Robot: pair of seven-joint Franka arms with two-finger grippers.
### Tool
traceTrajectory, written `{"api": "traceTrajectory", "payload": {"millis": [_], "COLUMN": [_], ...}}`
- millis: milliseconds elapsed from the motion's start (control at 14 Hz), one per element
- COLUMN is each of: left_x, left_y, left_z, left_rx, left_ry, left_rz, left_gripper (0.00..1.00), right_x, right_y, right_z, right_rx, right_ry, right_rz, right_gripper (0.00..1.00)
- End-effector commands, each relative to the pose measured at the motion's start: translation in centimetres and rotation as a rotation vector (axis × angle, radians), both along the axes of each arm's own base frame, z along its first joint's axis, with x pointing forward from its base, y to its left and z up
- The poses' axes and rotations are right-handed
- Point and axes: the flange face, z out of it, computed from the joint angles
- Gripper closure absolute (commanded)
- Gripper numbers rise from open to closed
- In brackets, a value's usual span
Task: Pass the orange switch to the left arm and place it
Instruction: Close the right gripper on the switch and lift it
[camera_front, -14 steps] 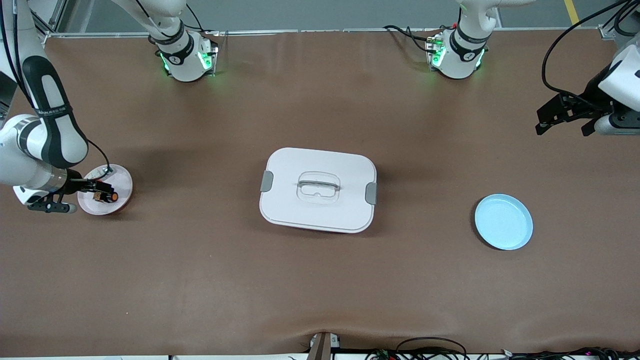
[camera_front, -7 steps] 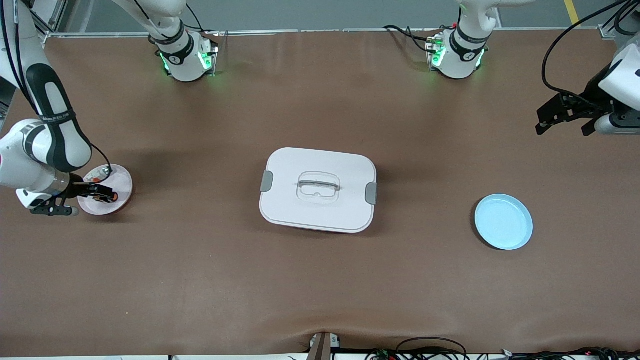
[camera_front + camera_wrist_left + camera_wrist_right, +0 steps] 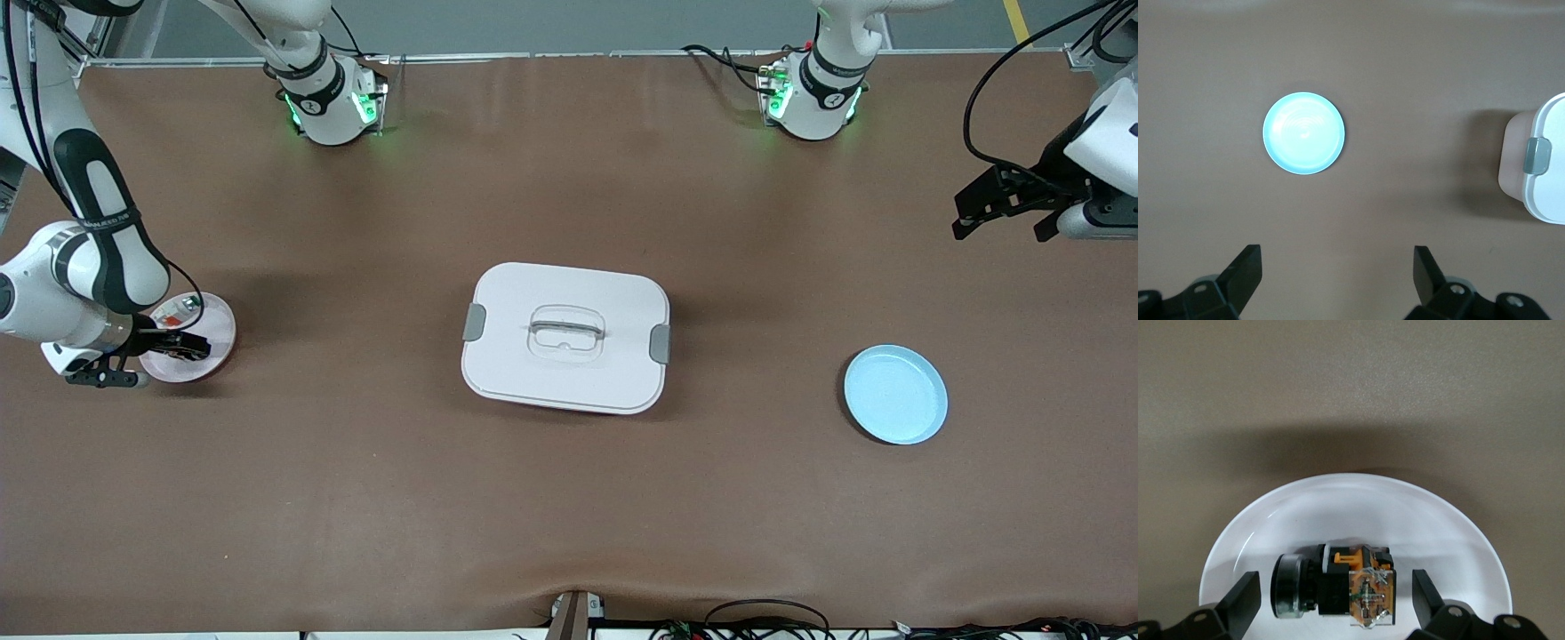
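Observation:
The orange switch (image 3: 1331, 583) lies on its side on a pink plate (image 3: 220, 322) toward the right arm's end of the table. My right gripper (image 3: 1335, 593) is low over that plate, open, with one finger at each end of the switch and not touching it. In the front view the right gripper (image 3: 180, 345) hides the switch. The white box (image 3: 565, 338) with grey clips sits mid-table. My left gripper (image 3: 997, 222) hangs open and empty in the air over the left arm's end of the table; the left wrist view shows it (image 3: 1337, 257) above bare table.
A blue plate (image 3: 895, 394) lies empty between the box and the left arm's end, nearer the front camera than the left gripper. A small silver and red-orange part (image 3: 173, 313) also rests on the pink plate. Brown table surface surrounds the box.
My right gripper has sunk lower over the pink plate, down around the switch, whose orange cap no longer shows in the front view. The left arm has not moved.

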Motion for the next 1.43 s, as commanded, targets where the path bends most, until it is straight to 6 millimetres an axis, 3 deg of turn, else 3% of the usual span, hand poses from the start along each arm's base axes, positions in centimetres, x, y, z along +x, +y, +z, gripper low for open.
{"api": "traceTrajectory", "payload": {"millis": [0, 72, 215, 286, 501, 859, 1145, 1360], "left_x": [0.2, 0.1, 0.2, 0.2, 0.2, 0.2, 0.2, 0.1], "left_y": [-0.2, -0.3, 0.0, 0.0, 0.0, 0.0, -0.1, -0.3], "left_z": [0.6, 0.6, 0.6, 0.6, 0.6, 0.6, 0.6, 0.6], "left_rx": [0.013, 0.013, 0.010, 0.012, 0.013, 0.012, 0.015, 0.012], "left_ry": [0.002, 0.002, 0.002, 0.002, 0.002, 0.002, 0.003, 0.004], "left_rz": [-0.006, -0.006, -0.001, -0.001, -0.001, -0.001, -0.004, -0.004], "left_gripper": [0.00, 0.00, 0.00, 0.00, 0.00, 0.00, 0.00, 0.00], "right_x": [0.5, 0.7, 0.9, 0.9, 0.9, 1.5, 4.3, 5.0], "right_y": [-0.5, -0.6, -0.7, -0.7, -0.7, -0.5, -0.4, 0.9], "right_z": [0.0, 0.3, 0.5, 0.3, 0.0, 1.0, 6.7, 9.7], "right_rx": [0.021, 0.019, 0.017, 0.018, 0.020, 0.023, 0.074, 0.112], "right_ry": [-0.012, -0.015, -0.017, -0.016, -0.012, -0.010, 0.102, 0.135], "right_rz": [-0.003, 0.000, 0.000, 0.000, 0.000, -0.003, -0.051, -0.098], "right_gripper": [0.00, 0.00, 0.55, 0.70, 1.00, 1.00, 1.00, 1.00]}}
